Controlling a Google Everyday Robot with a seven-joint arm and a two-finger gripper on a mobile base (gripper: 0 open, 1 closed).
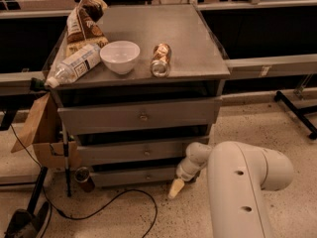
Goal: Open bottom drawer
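The bottom drawer (131,176) is the lowest, slimmest grey front of the metal cabinet, with a tiny round knob (147,176) at its centre, and it looks pushed in. My gripper (175,188) hangs from the white arm (237,182) just above the floor. It is in front of the drawer's right end, to the right of the knob and apart from it. The medium-fronted drawer (143,151) and the tallest-fronted drawer (141,116) sit above.
On the cabinet top (193,43) are a white bowl (120,55), a can on its side (160,59), a lying water bottle (74,65) and a snack bag (81,24). A cardboard box (42,133), a small cup (83,176) and a cable (114,202) are at the left on the floor.
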